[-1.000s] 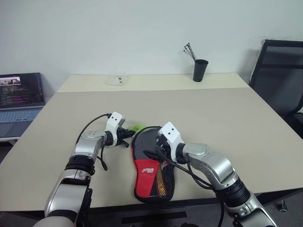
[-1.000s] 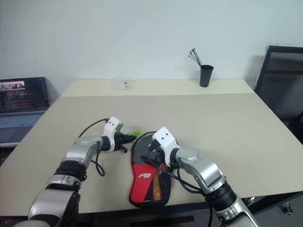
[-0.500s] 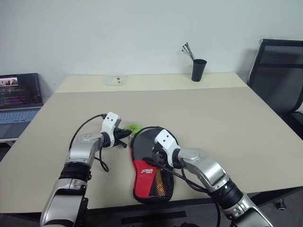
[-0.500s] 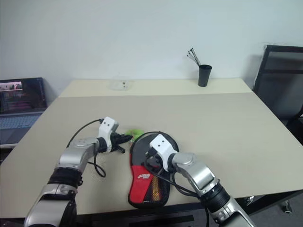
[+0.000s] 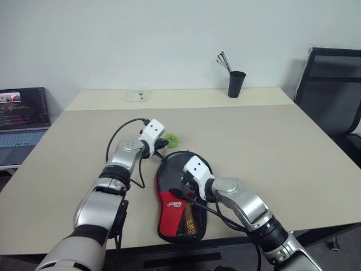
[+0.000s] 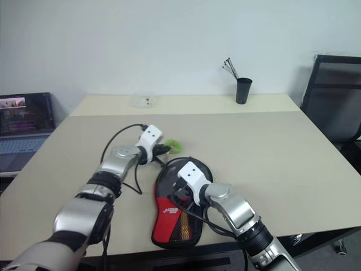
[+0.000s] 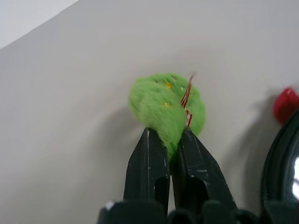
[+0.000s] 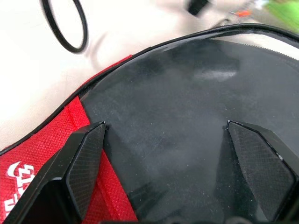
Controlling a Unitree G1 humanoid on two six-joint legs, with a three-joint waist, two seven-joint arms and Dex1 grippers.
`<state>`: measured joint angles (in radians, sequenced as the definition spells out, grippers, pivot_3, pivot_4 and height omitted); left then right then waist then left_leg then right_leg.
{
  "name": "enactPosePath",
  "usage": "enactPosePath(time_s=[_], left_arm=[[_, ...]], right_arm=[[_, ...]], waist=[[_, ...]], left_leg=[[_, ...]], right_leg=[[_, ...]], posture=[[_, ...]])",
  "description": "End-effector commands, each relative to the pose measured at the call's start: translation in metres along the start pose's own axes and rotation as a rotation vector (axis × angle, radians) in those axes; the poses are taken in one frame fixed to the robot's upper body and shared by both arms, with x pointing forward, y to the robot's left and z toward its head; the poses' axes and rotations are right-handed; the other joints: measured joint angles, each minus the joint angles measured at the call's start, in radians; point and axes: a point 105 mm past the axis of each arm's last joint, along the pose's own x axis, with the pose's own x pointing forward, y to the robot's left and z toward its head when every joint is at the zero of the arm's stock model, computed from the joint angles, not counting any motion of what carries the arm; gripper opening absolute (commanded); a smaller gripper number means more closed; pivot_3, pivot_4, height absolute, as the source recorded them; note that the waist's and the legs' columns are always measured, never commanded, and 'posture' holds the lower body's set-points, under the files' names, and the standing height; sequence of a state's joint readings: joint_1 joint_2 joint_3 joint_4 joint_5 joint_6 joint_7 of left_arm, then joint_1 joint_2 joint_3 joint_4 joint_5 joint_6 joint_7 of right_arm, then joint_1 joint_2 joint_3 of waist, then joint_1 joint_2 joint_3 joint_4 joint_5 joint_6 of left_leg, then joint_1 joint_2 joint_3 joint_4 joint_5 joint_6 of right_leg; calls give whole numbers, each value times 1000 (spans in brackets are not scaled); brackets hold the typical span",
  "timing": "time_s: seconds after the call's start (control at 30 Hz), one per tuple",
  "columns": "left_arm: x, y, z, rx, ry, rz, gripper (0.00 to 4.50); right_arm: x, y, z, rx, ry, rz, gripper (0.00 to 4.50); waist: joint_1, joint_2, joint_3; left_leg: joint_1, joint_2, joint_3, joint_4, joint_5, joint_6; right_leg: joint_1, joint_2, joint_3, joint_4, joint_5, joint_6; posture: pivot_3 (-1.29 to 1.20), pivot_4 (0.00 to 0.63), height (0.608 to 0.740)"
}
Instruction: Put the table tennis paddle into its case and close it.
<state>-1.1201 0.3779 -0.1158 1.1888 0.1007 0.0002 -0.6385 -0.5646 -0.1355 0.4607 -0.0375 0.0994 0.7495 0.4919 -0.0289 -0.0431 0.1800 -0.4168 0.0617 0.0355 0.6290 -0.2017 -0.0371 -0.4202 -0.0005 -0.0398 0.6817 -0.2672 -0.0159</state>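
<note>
Paddle case lies near the table's near edge under your wide-open right claw, so press there while the left claw, clenched on the green fuzzy pull, draws steadily along the zipper rim.

Head eyes overlook the table; wrist cameras close

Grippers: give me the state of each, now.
Left gripper: shut on the green fuzzy pompom.
Right gripper: open, fingers spread over the black case, holding nothing.
</note>
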Motion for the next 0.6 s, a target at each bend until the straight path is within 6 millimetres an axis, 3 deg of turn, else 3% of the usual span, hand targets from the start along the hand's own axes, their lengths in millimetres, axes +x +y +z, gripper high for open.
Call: enactPosePath(time_s=[0.03,0.37,0.6], left_arm=[[10,-5,41,109,-92,12,27],[38,-65,96,301,-205,-78,27],[45,-136,134,407,-338,-306,27]], right_arm=[[4,11,-24,27,88,30,4500],[4,15,-29,40,103,34,4500],[3,17,-30,44,107,33,4500]], waist=[[1,0,0],[1,0,0],[1,0,0]], left_leg=[[0,0,0,0,0,0],[0,-1,0,0,0,0],[0,-1,1,0,0,0]], right_leg=[[0,0,0,0,0,0],[0,1,0,0,0,0],[0,1,0,0,0,0]], posture=[[0,150,740],[0,150,740],[0,150,740]])
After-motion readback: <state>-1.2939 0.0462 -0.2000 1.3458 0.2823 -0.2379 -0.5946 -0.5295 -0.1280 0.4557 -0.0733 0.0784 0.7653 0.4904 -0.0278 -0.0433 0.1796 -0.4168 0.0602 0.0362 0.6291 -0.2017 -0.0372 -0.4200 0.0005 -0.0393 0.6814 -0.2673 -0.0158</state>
